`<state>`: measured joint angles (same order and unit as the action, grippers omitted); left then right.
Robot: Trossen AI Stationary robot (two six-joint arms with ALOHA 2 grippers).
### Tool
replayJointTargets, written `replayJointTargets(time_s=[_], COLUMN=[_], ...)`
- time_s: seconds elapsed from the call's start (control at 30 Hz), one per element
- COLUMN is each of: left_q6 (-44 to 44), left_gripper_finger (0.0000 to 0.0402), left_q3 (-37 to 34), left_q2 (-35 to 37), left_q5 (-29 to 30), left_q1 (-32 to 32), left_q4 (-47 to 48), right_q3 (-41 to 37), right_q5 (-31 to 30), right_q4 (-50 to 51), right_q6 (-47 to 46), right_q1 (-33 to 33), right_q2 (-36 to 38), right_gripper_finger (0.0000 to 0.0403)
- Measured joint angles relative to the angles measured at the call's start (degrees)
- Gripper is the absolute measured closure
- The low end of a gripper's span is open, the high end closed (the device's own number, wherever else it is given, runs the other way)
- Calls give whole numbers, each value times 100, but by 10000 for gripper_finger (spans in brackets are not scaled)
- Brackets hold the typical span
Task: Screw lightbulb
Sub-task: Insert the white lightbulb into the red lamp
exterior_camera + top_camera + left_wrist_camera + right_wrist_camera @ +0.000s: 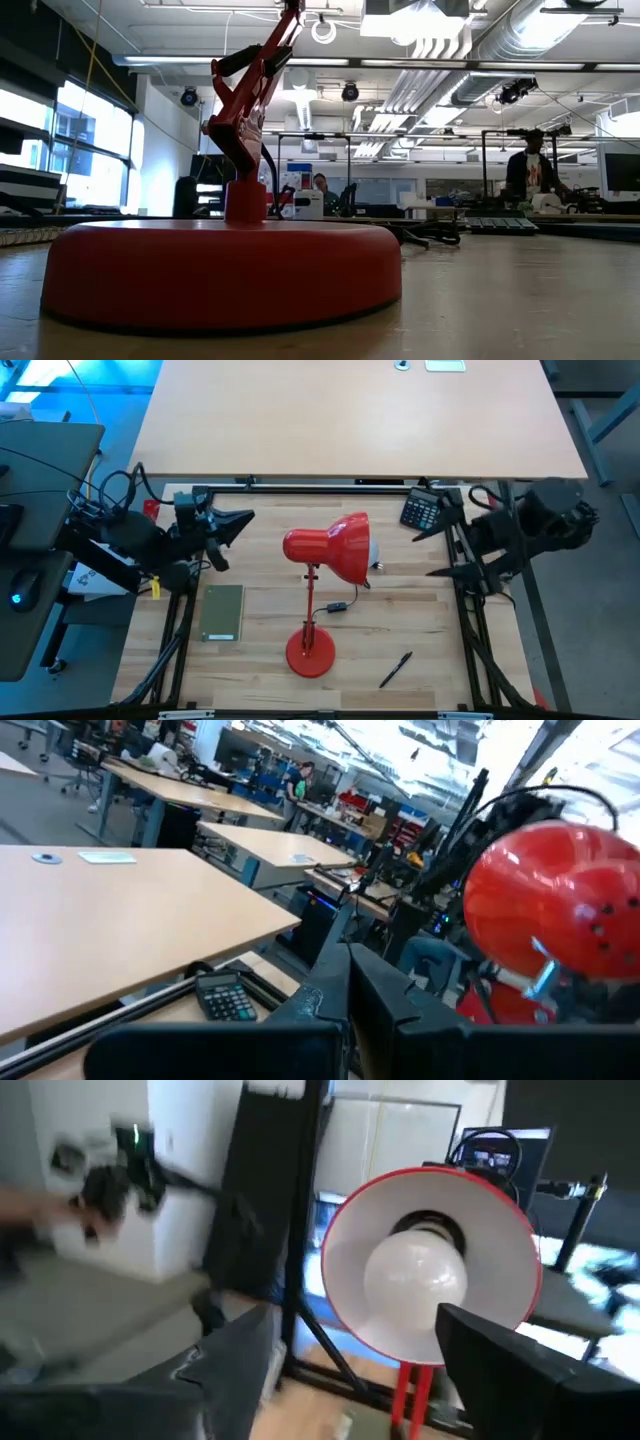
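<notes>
The white lightbulb (415, 1280) sits inside the mouth of the red lamp shade (430, 1260); its base is hidden in the shade. In the high view its tip (375, 555) pokes out of the shade (330, 545) toward the table's right. The lamp stands on its round base (311, 653). My right gripper (437, 550) is open to the right of the shade's mouth, its fingers spread wide and apart from the bulb. My left gripper (248, 517) is shut and empty, to the left of the shade at the back.
A black calculator (420, 510) lies at the back right near my right gripper. A green pad (222, 612) lies at the left and a black pen (396, 669) at the front right. The lamp's cord switch (338, 607) lies beside the stem. People (530, 165) stand far behind the table.
</notes>
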<state>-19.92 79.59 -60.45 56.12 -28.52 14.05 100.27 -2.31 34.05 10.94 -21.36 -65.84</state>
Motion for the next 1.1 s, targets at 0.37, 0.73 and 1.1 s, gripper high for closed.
replayJointTargets(time_s=[0.37,0.73,1.1], left_q6=[-557,-839,-852], left_gripper_finger=[402,402,402], left_q3=[0,0,0], left_q2=[-295,-457,-505], left_q5=[450,1002,1082], left_q1=[-642,-913,-911], left_q4=[255,243,251], right_q3=[1845,1971,1967], right_q5=[-2443,-2171,-4262], right_q4=[646,947,1125], right_q6=[3154,3997,5766], right_q1=[-868,-937,-1523], right_q2=[-1197,-1356,-1952], right_gripper_finger=[103,103,103])
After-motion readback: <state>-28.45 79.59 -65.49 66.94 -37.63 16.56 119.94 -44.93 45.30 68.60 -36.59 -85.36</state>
